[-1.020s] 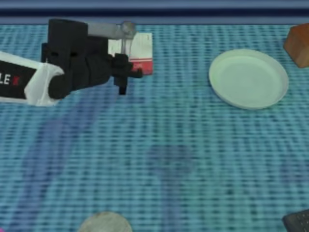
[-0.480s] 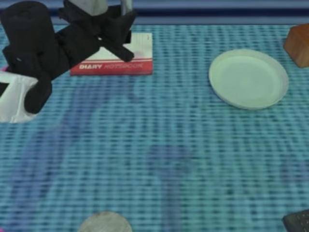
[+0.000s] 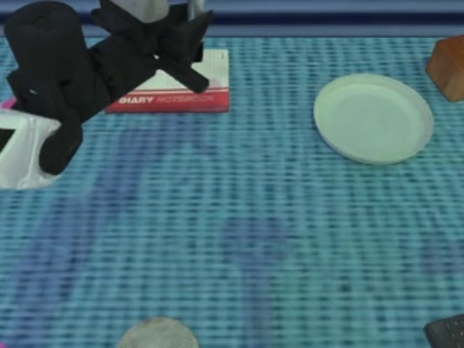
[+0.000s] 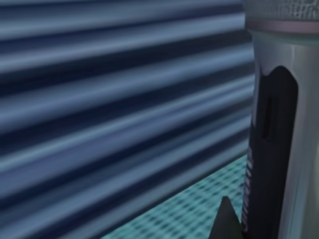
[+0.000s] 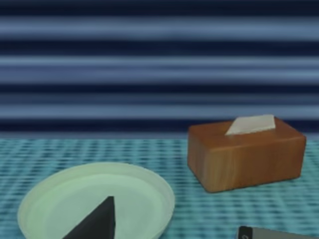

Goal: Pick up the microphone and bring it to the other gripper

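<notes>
Microphone [image 4: 279, 129] pinched upright in the left end effector [image 3: 170, 32] at the upper left of the top view, above the notebook [image 3: 185, 98]; right end effector's [image 5: 94, 224] state cannot be told.

Microphone [image 4: 279, 124] glossy, mesh head; tissue box [image 5: 246, 153] wood.

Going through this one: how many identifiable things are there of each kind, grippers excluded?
microphone: 1
red diary notebook: 1
pale green plate: 1
wooden tissue box: 1
Total: 4
Unidentifiable shapes cut off at the top view's edges are not counted.
</notes>
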### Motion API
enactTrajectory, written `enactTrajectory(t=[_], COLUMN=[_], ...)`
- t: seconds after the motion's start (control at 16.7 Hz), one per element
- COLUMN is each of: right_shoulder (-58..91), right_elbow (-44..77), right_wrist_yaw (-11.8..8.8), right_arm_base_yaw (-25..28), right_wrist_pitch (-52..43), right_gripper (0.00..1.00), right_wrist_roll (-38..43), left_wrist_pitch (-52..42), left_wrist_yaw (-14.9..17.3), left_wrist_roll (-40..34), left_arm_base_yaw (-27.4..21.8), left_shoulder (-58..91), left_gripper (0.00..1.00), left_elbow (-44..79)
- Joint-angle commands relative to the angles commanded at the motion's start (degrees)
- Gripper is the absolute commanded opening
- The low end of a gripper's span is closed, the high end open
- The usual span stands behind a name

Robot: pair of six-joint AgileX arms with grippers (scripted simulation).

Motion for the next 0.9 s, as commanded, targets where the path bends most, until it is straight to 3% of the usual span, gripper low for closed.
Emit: enactTrajectory(t=[0.48,0.9], right_shoulder=[0.0,0.0], right_elbow=[0.0,0.0], right_wrist_yaw=[0.0,0.0], right_arm_base_yaw=[0.0,0.0], right_wrist_pitch=[0.0,0.0], right_gripper=[1.00,1.00], right_wrist_roll=[0.0,0.0], left_wrist_pitch=[-2.9,-3.1], left_wrist_yaw=[-16.5,-17.6], left_wrist_roll=[-1.5,-1.6], left_arm_base_yaw=[-15.3,-16.4], left_shoulder=[-12.0,-13.0], left_gripper=[0.00,0.00], left_elbow=[-5.3,-5.6])
